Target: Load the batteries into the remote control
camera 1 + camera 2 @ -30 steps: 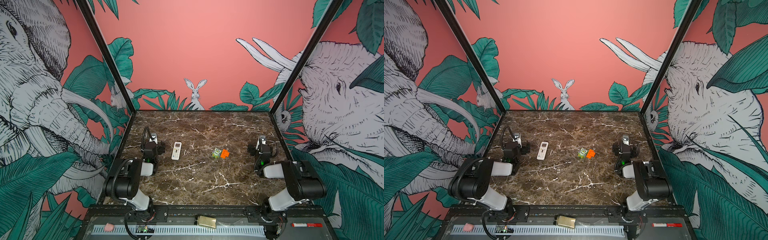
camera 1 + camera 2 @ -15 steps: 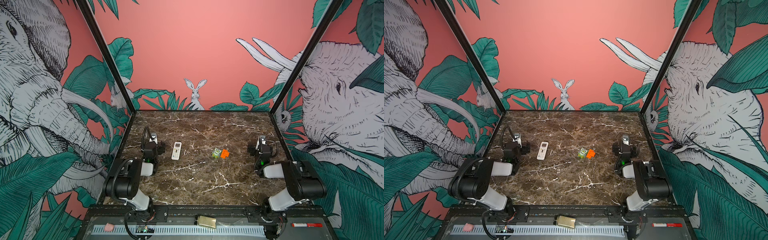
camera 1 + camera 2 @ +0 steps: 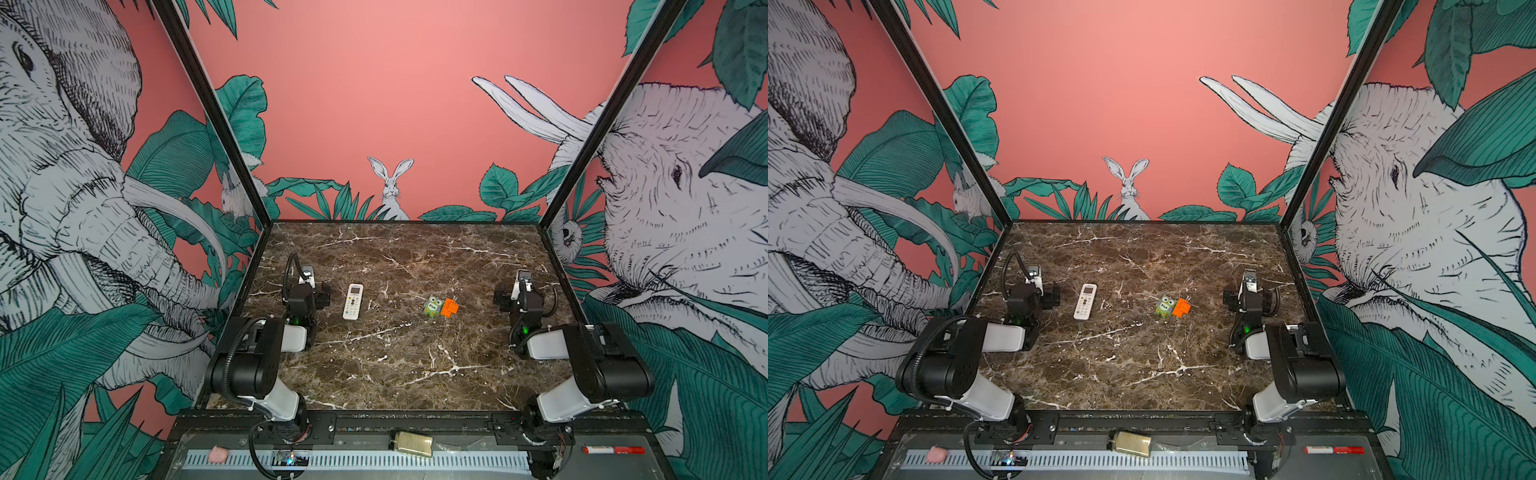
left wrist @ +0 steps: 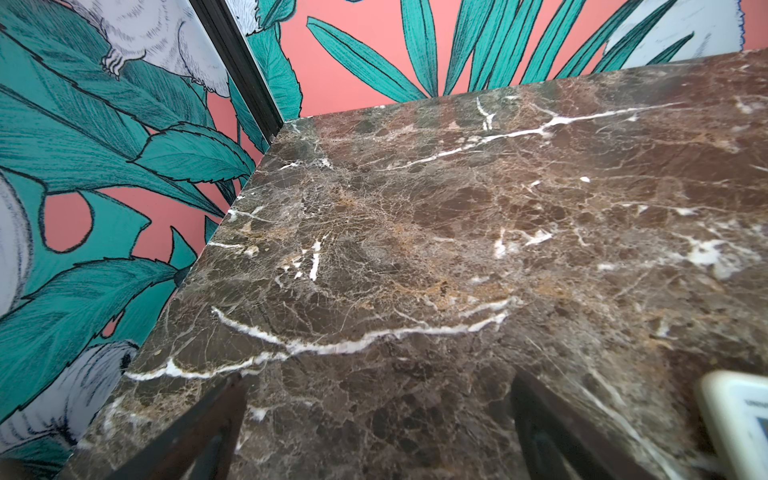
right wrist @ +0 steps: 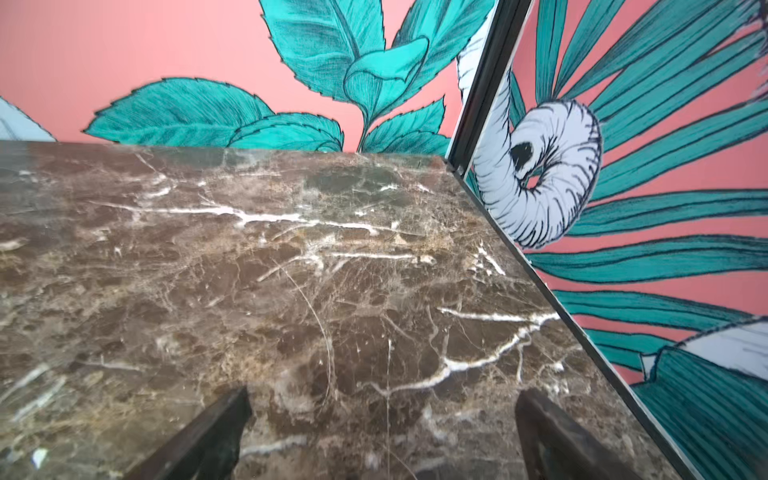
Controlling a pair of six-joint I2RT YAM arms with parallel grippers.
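Nothing has moved: the left gripper [image 4: 380, 419] sits spread and empty just left of the face-up remote control [image 3: 353, 301], the right gripper [image 5: 382, 428] likewise near the table's [image 3: 395, 374] right edge.

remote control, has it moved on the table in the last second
No. The remote control lies at the same spot against the white veins of the marble table.

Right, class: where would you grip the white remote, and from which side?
Probably grip the remote control across its narrow middle, from straight above: it lies flat, buttons up, offering only its long edges. The open left end effector is nearest.
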